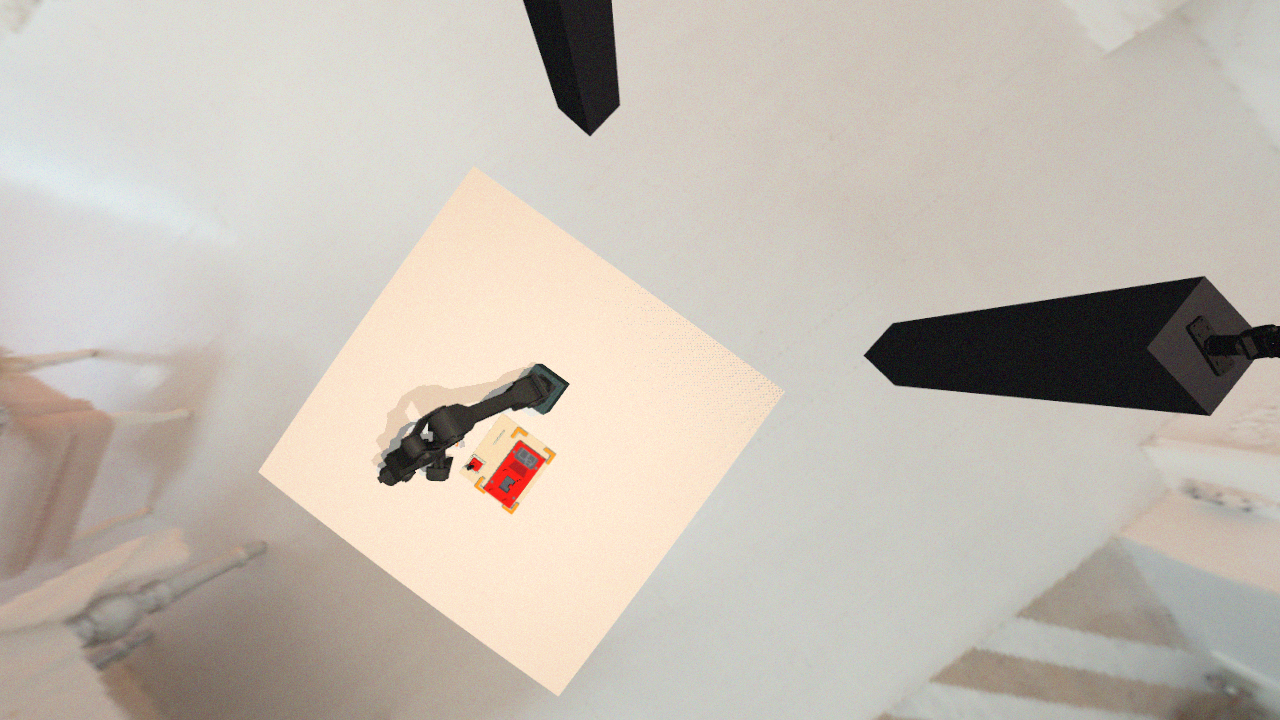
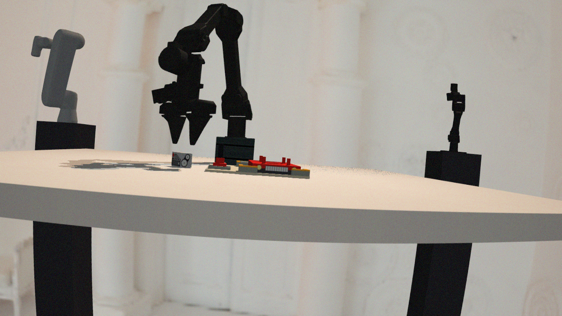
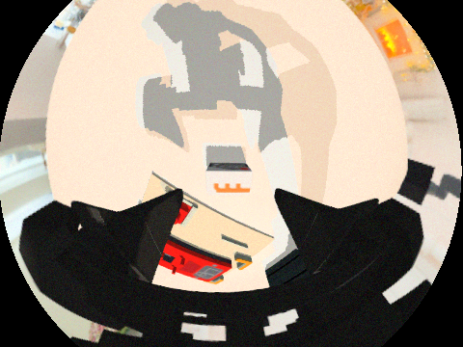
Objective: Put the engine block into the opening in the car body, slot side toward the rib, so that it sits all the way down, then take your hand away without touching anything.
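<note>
The engine block (image 2: 181, 159) (image 3: 228, 169) is a small grey box with gear marks. It stands on the table, to the left of the car body's board and apart from it. My gripper (image 2: 184, 142) (image 3: 230, 193) is open and empty. It hangs straight above the block with its fingertips clear of the top. The red car body (image 1: 514, 470) (image 2: 273, 165) (image 3: 193, 257) lies flat on a cream board (image 1: 494, 436) with orange corners. Its opening shows as a dark patch in the overhead view. The arm hides most of the block in that view.
A small red part (image 1: 472, 464) (image 2: 220, 161) sits on the board's left end, between the block and the car body. The arm's base (image 1: 547, 389) (image 2: 234, 148) stands behind the board. Black posts and a grey robot stand off the table.
</note>
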Robot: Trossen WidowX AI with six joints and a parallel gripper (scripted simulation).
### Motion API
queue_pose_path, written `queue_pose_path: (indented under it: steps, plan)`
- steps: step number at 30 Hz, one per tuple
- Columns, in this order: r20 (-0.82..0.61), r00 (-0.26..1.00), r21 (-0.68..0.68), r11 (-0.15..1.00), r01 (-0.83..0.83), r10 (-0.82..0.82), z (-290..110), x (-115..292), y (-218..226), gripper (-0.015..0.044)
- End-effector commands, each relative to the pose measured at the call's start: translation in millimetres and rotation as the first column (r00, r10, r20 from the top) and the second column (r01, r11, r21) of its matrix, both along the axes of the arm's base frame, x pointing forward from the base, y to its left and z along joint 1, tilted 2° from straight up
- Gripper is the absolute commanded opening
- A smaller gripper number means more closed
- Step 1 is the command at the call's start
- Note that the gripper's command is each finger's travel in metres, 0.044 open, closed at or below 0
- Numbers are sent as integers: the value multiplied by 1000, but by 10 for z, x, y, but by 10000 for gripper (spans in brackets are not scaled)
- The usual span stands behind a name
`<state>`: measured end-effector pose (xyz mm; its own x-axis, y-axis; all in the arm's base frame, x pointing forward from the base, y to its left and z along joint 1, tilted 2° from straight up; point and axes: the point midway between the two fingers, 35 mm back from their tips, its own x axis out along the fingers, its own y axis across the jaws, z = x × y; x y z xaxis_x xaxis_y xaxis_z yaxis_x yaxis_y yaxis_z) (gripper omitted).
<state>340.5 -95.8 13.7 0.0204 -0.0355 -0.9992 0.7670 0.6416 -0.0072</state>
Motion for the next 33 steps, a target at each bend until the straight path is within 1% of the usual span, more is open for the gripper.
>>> queue_pose_path:
  steps: [1, 7, 10, 13, 17, 22, 33]
  plan:
    - [0, 1000, 0, 1000, 0, 0, -6, 2, -1, 440]
    - [0, 1000, 0, 1000, 0, 0, -6, 2, -1, 440]
    - [-3, 1000, -2, 1000, 2, -2, 115, 0, 5, 440]
    - [-3, 1000, -2, 1000, 2, -2, 115, 4, -2, 440]
    - [-3, 1000, -2, 1000, 2, -2, -35, 6, -8, 440]
    - [-3, 1000, -2, 1000, 2, -2, -46, 7, -8, 440]
    - [-3, 1000, -2, 1000, 2, -2, -224, 14, -16, 440]
